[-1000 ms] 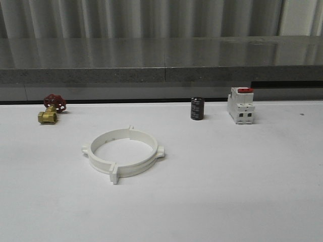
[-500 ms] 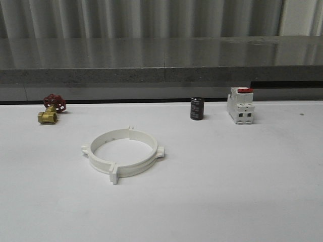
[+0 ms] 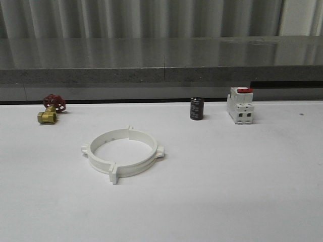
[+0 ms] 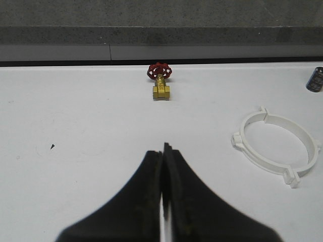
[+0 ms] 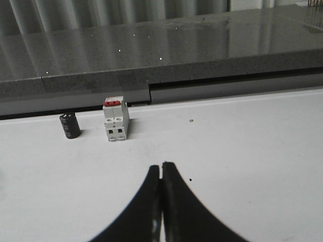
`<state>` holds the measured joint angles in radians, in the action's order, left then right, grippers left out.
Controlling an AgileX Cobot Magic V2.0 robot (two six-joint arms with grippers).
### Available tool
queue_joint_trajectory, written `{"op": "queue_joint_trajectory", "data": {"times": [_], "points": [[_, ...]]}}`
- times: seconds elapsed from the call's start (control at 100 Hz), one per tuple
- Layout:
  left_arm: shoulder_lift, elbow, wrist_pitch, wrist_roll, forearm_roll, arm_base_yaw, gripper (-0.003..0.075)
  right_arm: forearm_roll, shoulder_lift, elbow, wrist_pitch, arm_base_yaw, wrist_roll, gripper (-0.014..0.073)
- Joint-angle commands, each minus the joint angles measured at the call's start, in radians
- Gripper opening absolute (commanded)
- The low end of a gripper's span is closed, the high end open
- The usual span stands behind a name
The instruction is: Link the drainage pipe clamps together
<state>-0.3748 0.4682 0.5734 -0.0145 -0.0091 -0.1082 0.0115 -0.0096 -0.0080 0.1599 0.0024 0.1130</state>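
Note:
The two white drainage pipe clamps point(image 3: 122, 151) lie on the white table left of centre, their ends meeting so that they form one ring with small tabs sticking out. The same ring point(image 4: 276, 146) lies well off to one side of my left gripper point(image 4: 162, 149), which is shut with nothing between its black fingers. My right gripper point(image 5: 161, 167) is shut too and holds nothing, hovering over bare table in front of the switch.
A brass valve with a red handwheel point(image 3: 51, 109) sits at the back left. A black cylinder point(image 3: 197, 108) and a white boxy switch with a red top point(image 3: 240, 105) stand at the back right. A grey ledge point(image 3: 161, 60) runs behind the table.

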Motion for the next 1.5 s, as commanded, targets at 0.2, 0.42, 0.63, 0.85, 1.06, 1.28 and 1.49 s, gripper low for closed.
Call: {"op": "queue_joint_trajectory", "data": {"times": [0.2,0.42,0.63,0.85,1.06,1.28,1.49], "points": [[-0.007,0.028,-0.070,-0.003,-0.009,0.002,-0.0021,-0.011,-0.019,0.018,-0.185,-0.002,-0.011,-0.0066],[-0.007,0.028,-0.070,-0.003,-0.009,0.002,-0.0021,-0.011,-0.019,0.018,-0.186,0.018,-0.010,-0.0066],[-0.007,0.028,-0.070,-0.003,-0.009,0.002,-0.0021,-0.011,-0.019,0.018,-0.183,0.018,-0.010,-0.0066],[-0.007,0.028,-0.070,-0.003,-0.009,0.002,-0.0021,-0.011,-0.019,0.018,-0.183,0.018,-0.010,-0.0066],[-0.007,0.028,-0.070,-0.003,-0.009,0.002,-0.0021,-0.011,-0.019,0.018,-0.183,0.018,-0.010,-0.0066],[-0.007,0.028,-0.070,-0.003,-0.009,0.002,-0.0021,-0.011,-0.019,0.018,-0.183,0.018,-0.010,-0.0066],[-0.007,0.028,-0.070,-0.003,0.000,0.002,-0.0021,-0.011,-0.019,0.018,-0.183,0.018,-0.010,-0.0066]]}}
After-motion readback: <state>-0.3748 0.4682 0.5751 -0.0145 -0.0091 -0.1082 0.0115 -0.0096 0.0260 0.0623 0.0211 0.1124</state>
